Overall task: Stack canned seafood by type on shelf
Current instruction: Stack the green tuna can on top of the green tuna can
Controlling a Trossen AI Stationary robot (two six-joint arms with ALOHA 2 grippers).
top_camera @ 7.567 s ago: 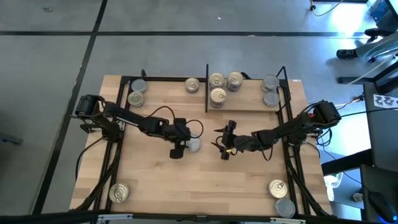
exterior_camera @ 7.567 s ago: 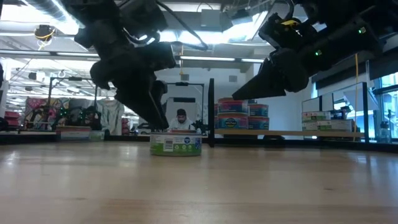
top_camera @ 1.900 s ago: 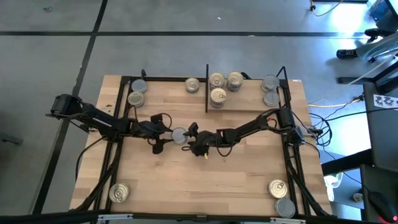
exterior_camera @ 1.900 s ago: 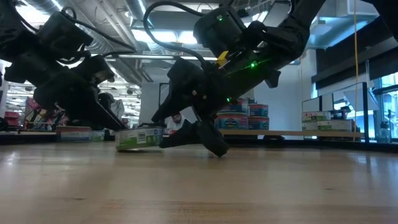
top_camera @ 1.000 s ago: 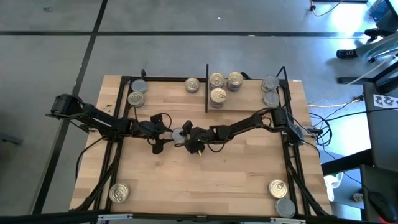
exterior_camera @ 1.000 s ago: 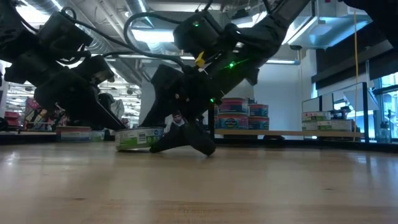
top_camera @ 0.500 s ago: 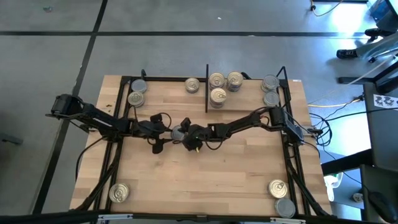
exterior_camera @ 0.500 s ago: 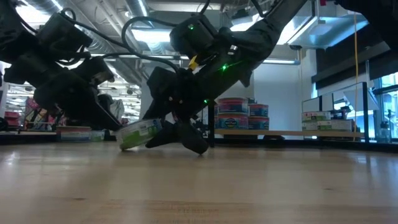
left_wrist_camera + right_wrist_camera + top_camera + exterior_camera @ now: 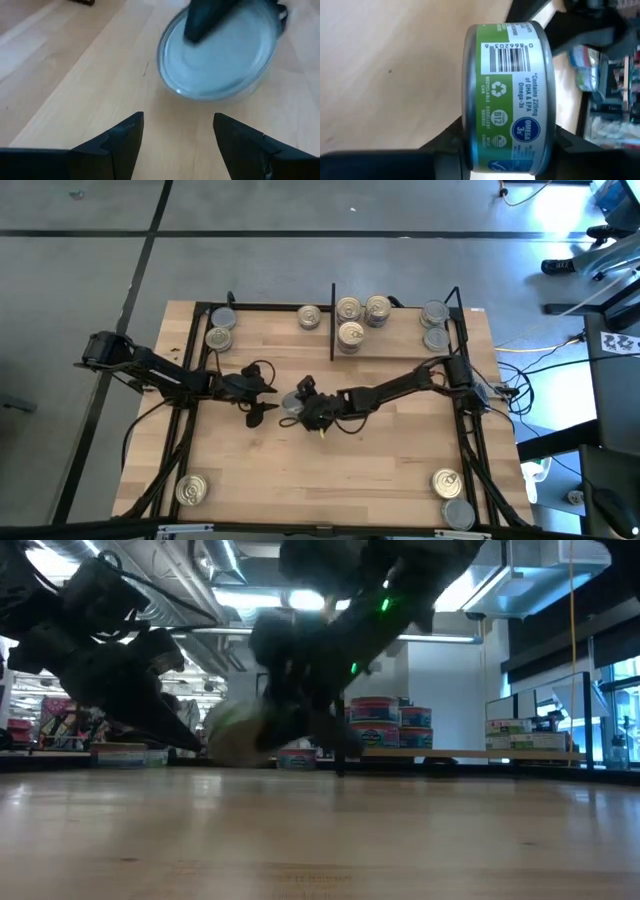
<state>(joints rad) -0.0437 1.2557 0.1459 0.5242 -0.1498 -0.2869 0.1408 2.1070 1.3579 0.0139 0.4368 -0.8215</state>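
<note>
Right gripper (image 9: 297,404) at frame centre clenched on green-label tin (image 9: 507,95), lifted, tipped on edge, lid sideways. Left gripper (image 9: 262,392) spread wide, empty, just beside.

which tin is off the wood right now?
The green-label tin mid-table, clamped in the right tool and lifted clear of the tabletop. Every other tin is at rest, in the shelf bays, at the back left or at the near corners.
</note>
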